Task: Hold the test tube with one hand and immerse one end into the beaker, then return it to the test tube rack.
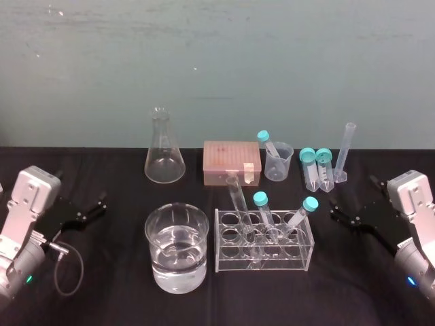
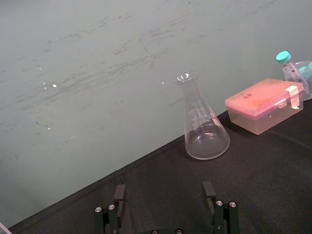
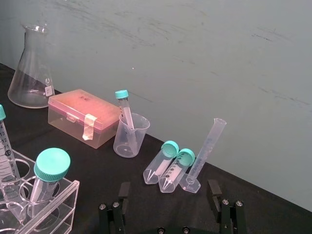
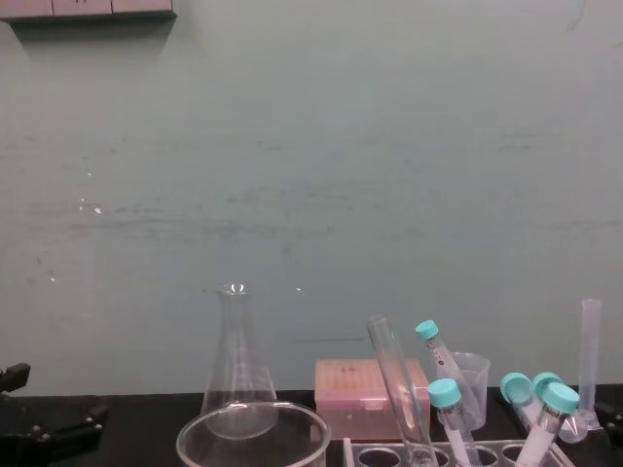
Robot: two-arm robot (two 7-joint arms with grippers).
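Leaning in the test tube rack (image 1: pixel 272 265) — the test tube (image 1: pixel 239 204); left pincer (image 2: pixel 164 191), right pincer (image 3: pixel 169 187) seemingly agape, empty.

Five capped tubes (image 1: pixel 260 198), one test tube (image 1: pixel 237 197), beaker (image 1: pixel 151 234), flask (image 1: pixel 164 159), rack (image 1: pixel 265 263), box (image 1: pixel 228 161), cup (image 1: pixel 279 166), cylinder (image 1: pixel 344 153)

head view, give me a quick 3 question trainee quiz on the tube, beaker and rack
1. True or false: the black two-fingered left gripper or right gripper grips the long clear uncapped glass test tube.
2. How many teal-capped white tubes stand in the clear plastic test tube rack? A one, B two, C four.
3. Fill in: the wide clear glass beaker stands on the rack's ___ side.
Key: 1 false; 2 B; 3 left.
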